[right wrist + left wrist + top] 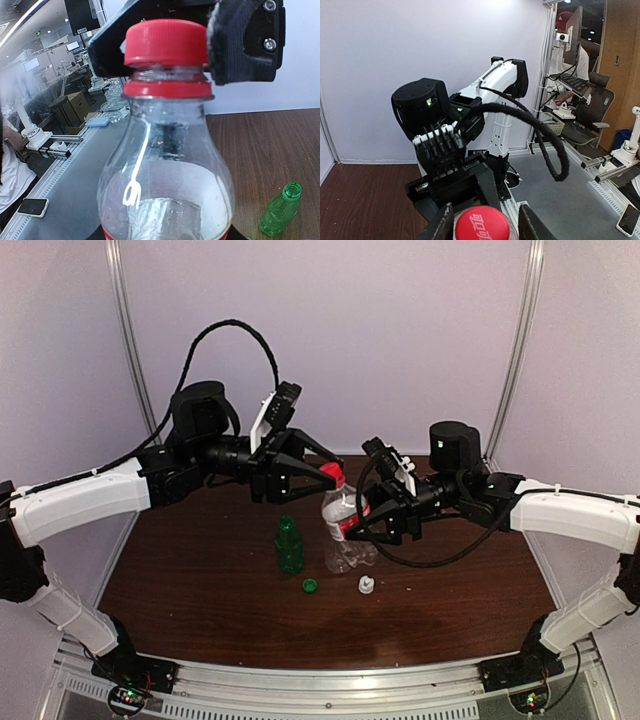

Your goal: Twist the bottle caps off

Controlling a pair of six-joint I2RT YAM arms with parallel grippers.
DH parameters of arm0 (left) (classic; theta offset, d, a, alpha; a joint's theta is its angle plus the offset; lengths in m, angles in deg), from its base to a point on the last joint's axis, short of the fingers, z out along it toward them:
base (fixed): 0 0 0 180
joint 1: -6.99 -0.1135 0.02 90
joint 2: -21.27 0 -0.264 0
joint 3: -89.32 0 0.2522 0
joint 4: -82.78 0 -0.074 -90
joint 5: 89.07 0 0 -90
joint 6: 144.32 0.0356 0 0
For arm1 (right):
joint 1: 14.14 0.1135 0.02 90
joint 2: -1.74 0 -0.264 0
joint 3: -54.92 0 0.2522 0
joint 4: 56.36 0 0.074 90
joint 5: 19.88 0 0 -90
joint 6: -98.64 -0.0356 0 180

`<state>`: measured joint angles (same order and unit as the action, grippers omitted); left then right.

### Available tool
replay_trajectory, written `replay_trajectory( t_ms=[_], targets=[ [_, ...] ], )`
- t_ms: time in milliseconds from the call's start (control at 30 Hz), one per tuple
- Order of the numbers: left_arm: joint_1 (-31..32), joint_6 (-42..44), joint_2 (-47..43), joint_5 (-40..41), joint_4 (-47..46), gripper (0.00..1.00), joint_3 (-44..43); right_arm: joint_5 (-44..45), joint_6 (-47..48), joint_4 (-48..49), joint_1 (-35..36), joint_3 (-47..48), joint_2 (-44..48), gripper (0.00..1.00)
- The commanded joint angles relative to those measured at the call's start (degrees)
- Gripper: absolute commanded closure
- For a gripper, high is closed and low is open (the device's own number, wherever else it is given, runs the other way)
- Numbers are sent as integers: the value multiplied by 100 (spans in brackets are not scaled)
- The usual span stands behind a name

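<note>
Two black-and-white robot arms meet over the middle of a dark wood counter (200,580) inside a white-walled booth. The right claw (362,520) is clamped around the body of a clear, red-labelled bottle (165,165) and holds it upright near the centre. The left claw (482,220) reaches in from the far left, and its two fingers are part open on either side of the red cap (166,42). The cap sits raised on the neck, clear of the red collar ring. Just to the left, a green bottle (289,546) stands on the counter with its mouth open. Its green cap (310,586) lies loose a little nearer. A white cap (367,585) rests near it to the right, also off its bottle, though which bottle it came from cannot be made out. By this layout, two of the three caps look finished. The red one is the last, not yet gripped but apparently ready to be twisted further, already partly unscrewed.
</note>
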<state>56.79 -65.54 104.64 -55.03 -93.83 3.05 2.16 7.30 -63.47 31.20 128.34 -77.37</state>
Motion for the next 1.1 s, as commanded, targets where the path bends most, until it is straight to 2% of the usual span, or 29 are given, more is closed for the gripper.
replay_trajectory(
  t_ms=[0,200,367,467,567,667,833,1067],
  targets=[
    [-14,-152,63,34,-377,54,-191,-105,59,-4,-17,90,-67,56],
    [-16,-174,74,-7,-394,61,-159,-97,58,-41,-19,98,-30,56],
    [-23,-175,76,-25,-344,74,-158,17,63,-96,-16,107,-17,56],
    [-25,-205,6,91,-306,77,-149,299,287,-233,-25,122,32,57],
    [-23,-330,-100,364,-284,80,-136,1028,429,-508,-25,178,132,58],
    [-23,-551,-276,1214,-125,80,-140,2049,547,-773,-25,230,225,58],
    [-6,-1289,-555,3603,128,80,-26,3534,567,-733,9,132,330,59],
    [2,-1553,-643,4784,36,74,192,4253,480,-483,83,-16,402,60]
  ],
)
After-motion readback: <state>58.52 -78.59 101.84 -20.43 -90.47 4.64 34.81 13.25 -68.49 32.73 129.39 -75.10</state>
